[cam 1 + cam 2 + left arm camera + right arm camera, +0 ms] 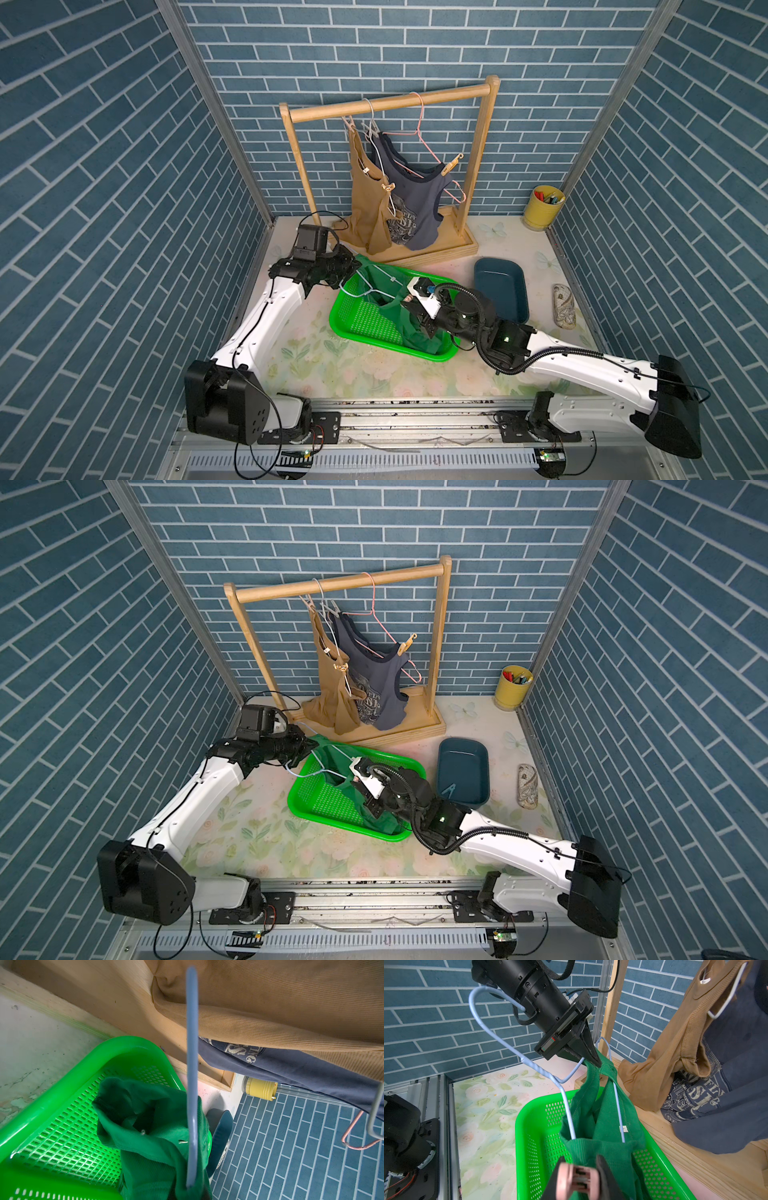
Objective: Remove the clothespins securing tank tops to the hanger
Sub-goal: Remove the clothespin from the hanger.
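right wrist view only: the pink clothespin point(574, 1183) sits between the two black fingers of the right end effector point(580, 1164), jaws part-closed on it (can't tell if it's clipped to the fabric)
top view only: a teal clothespin point(448, 789) lies in the dark blue tray point(461, 754); in a top view the right arm point(478, 320) covers that part of the tray
left end effector point(592, 1058): pinched fully closed on a strap of the green tank top point(608, 1122), right where the strap wraps the pale blue hanger point(483, 1024)
green top: drapes from that hanger down into the green basket point(521, 1130) on the worktop point(332, 374)
around: the wooden rack point(293, 166) stands just behind the basket with the tan tank top point(365, 208) and grey-blue tank top point(419, 195) hanging on it; a tan clothespin point(452, 164) sits on the grey-blue one's shoulder; a yellow cup point(540, 212) is in the far corner
in the way: the tan top's hem hangs low, near the left end effector
pin vs end effector: the pink one is inside the right grip at the other shoulder of the green top, apart from the left end effector at the strap
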Action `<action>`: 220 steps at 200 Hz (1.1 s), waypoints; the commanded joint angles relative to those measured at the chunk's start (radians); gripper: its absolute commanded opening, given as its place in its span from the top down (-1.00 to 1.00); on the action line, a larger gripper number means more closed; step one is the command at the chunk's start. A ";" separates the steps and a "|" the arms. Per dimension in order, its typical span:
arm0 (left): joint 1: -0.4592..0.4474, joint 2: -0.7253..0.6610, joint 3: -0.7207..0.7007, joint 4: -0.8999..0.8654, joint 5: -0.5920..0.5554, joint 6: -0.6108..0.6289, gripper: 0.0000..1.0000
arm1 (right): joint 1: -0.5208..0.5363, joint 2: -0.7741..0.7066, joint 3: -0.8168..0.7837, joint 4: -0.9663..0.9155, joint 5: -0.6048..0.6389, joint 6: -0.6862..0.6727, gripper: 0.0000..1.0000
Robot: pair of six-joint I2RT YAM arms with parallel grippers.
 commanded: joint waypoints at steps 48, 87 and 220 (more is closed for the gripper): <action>0.028 -0.004 -0.033 0.043 -0.079 0.021 1.00 | -0.010 0.063 -0.037 0.199 -0.030 0.120 0.11; 0.029 -0.011 -0.029 0.050 -0.075 0.012 1.00 | -0.009 0.055 -0.036 0.182 -0.036 0.124 0.03; 0.034 -0.031 0.011 0.012 0.018 0.024 1.00 | -0.116 0.011 -0.095 0.168 -0.273 0.251 -0.58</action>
